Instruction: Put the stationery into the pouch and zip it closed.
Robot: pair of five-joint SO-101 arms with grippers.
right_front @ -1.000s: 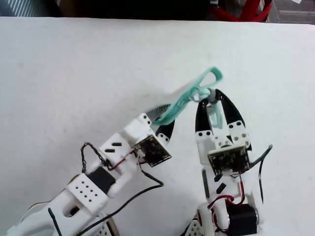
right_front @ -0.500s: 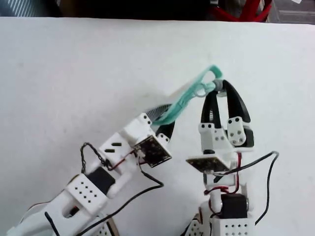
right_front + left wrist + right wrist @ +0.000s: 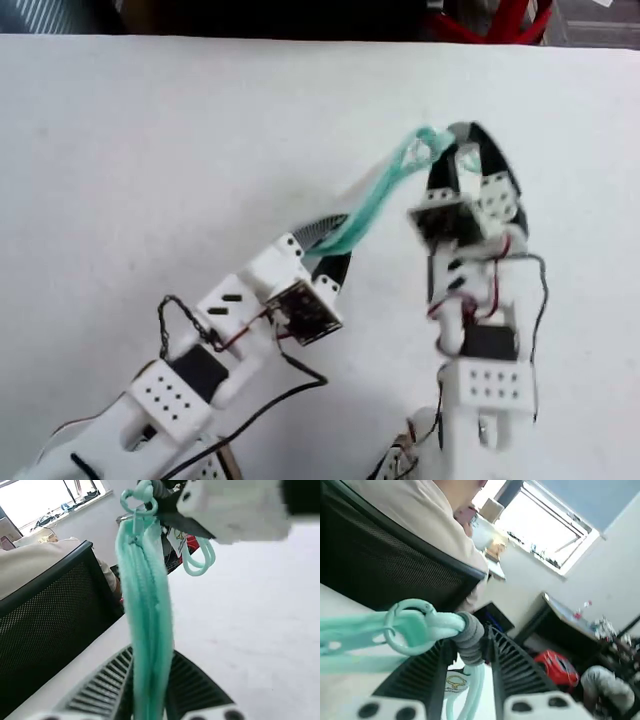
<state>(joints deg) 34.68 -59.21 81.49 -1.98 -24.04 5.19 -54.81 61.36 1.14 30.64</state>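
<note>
High view puts the left gripper (image 3: 328, 252) just left of centre, at the end of an arm that rises from the lower left corner over the white table (image 3: 150, 130). Its fingers are closed on the lower end of the teal pouch (image 3: 375, 200). The pouch is lifted off the table and runs as a narrow band diagonally up and to the right. At its upper end, right of centre, the right gripper (image 3: 462, 140) meets it, on an arm that comes up from the bottom edge. From above, what those dark fingers hold cannot be made out. The left wrist view adds that the pouch stands edge-on, pinched flat between two ribbed jaws. A pair of teal cord loops (image 3: 196, 572) hangs from the far gripper beside the pouch's end. The right wrist view settles the grip there. A small grey pull (image 3: 470, 639) is pinched between the ribbed jaws, and it is joined to a teal ring (image 3: 390, 615) that passes through the pouch's end. A length of the teal cord hangs between the fingers behind the pull. Both wrist views also take in a black mesh chair back (image 3: 45, 625) beyond the table edge.
</note>
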